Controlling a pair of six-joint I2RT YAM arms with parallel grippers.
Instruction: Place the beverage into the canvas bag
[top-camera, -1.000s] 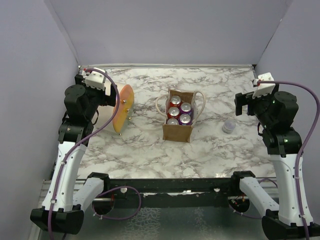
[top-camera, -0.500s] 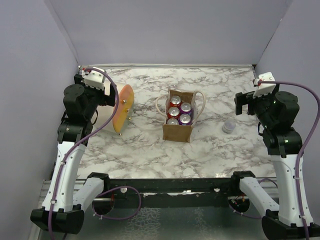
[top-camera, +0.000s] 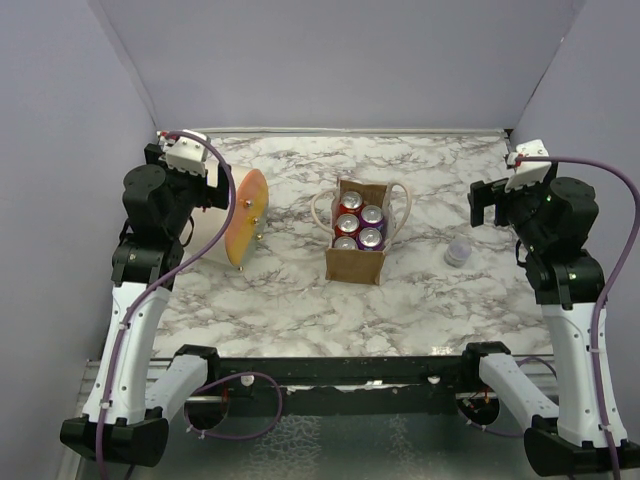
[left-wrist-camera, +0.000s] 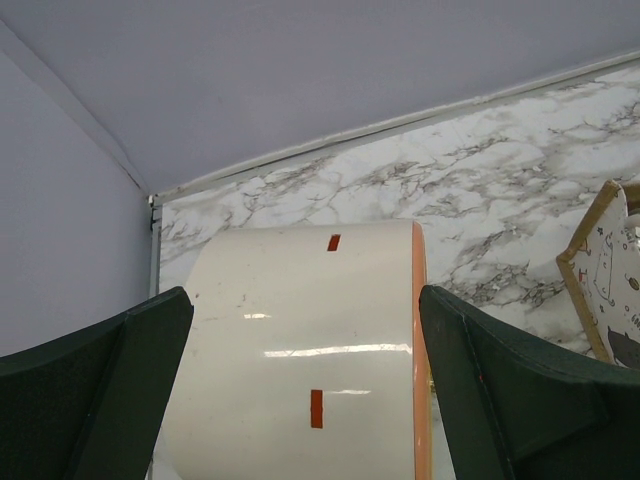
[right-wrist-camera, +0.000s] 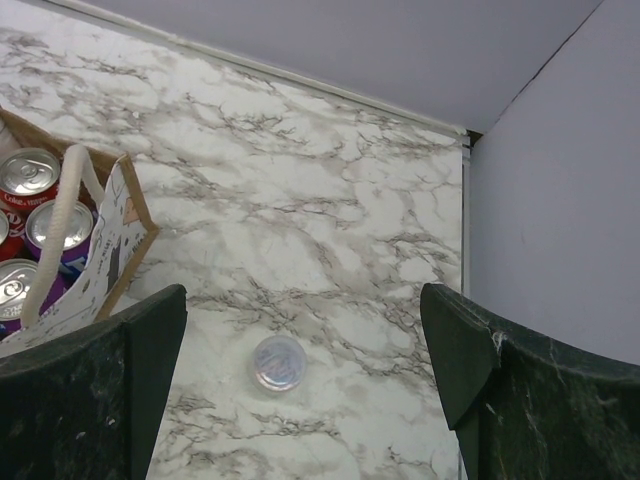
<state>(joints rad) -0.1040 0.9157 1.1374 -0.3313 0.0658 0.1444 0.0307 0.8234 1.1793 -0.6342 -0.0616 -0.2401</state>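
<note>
Nearly there: four cans (top-camera: 348, 223) upright in bag (top-camera: 355, 266), one small clear round object (top-camera: 458, 253) out on desk (top-camera: 280, 295).
Right tool (right-wrist-camera: 302, 290) splayed, empty (left tool (left-wrist-camera: 305, 295) likewise splayed, idle).

Tan bag (top-camera: 355, 262) stands upright and open, red and purple cans (top-camera: 358, 222) inside, well left of the right gripper (top-camera: 487, 208).

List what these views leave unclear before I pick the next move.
- The small round object right of the canvas bag: too small in the top and right wrist views to identify.
- Bag floor: hidden by the cans in the top view; the right wrist view's left edge crops the bag.
- The cream cylinder: cropped by the left wrist view's bottom edge.
</note>
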